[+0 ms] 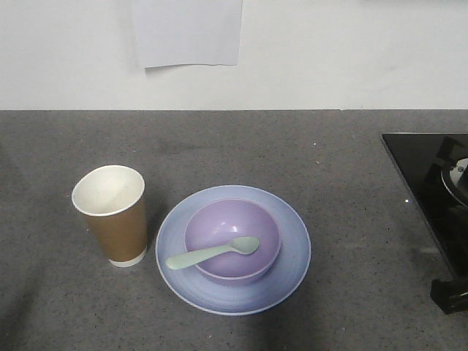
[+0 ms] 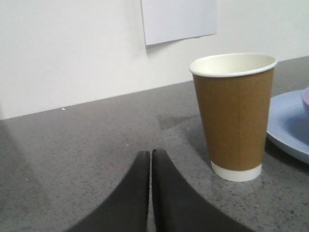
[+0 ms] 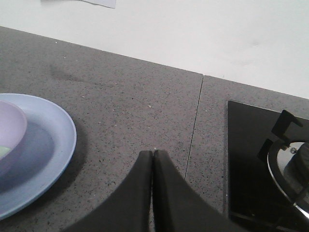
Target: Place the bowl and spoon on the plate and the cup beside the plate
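Observation:
A pale blue plate (image 1: 289, 252) lies on the grey counter, with the lavender bowl (image 1: 219, 223) standing in its middle. The mint spoon (image 1: 212, 254) rests across the bowl, scoop inside and handle over the left rim. Just left of the plate stands the brown paper cup (image 1: 117, 230), upright and apart from it. My left gripper (image 2: 151, 153) is shut and empty, low over the counter left of the cup (image 2: 234, 113). My right gripper (image 3: 153, 152) is shut and empty, right of the plate (image 3: 53, 140) and bowl (image 3: 9, 128). Only part of my right gripper shows in the front view.
A black glass hob (image 1: 431, 183) with a burner (image 3: 292, 164) occupies the counter's right side. A white wall runs behind the counter, with a sheet of paper (image 1: 189, 33) hanging on it. A seam (image 3: 195, 121) crosses the counter near the right gripper.

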Motion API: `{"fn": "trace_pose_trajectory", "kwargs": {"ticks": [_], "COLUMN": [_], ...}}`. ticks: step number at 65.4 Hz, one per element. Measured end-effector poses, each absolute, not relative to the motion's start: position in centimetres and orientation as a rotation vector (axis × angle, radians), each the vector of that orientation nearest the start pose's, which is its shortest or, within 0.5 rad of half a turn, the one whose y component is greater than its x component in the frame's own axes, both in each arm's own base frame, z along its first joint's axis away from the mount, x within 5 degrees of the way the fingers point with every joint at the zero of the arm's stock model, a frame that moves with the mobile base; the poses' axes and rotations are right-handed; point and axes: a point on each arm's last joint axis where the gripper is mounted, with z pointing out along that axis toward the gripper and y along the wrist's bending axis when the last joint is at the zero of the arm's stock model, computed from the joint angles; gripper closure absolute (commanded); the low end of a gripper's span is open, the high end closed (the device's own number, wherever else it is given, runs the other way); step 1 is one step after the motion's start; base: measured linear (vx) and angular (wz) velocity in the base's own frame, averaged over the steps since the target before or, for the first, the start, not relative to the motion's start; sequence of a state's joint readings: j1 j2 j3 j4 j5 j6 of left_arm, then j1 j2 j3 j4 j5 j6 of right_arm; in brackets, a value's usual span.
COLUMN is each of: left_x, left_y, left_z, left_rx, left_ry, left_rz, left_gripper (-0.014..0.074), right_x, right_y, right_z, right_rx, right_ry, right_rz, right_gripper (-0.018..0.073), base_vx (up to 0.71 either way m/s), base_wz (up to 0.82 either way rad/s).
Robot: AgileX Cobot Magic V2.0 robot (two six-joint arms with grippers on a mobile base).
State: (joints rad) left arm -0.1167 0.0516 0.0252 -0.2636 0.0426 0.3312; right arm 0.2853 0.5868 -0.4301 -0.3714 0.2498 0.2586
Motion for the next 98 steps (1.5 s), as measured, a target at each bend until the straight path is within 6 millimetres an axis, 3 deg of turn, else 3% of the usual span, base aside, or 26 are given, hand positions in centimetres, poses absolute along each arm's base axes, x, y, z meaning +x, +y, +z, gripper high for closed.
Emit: {"fn": "trace_pose_trajectory", "kwargs": {"ticks": [15,34,60,98], "left_x": [5.64,5.62,5.62,5.62], "left_y": [-0.28,-0.34,0.05,0.06], "left_z": [19.43,19.13,19.09,19.09], "left_rx": [0.111,0.106,-0.028,-0.031], "left_ry": [1.614,1.648,1.655,1.655], "left_rz": [0.055,0.039,-0.02,-0.021], "left_gripper": [0.0603,0.0603,0.0603,0.0603], "right_x": [12.13,12.12,12.12,12.12], "right_y": [2.7,2.69,2.69,2.69], "right_z": [28.92,28.91,28.91,28.91], "right_rx": [-0.299,-0.299,-0.299,-0.299], "right_ry": [1.846,1.848,1.848,1.848], "right_rz": [0.042,0.041,0.041,0.041], "right_gripper": [0.0565,0.0565,0.0565,0.0565], "base_vx": [0.0,0.0,0.0,0.0], "base_wz": [0.0,0.0,0.0,0.0]}}
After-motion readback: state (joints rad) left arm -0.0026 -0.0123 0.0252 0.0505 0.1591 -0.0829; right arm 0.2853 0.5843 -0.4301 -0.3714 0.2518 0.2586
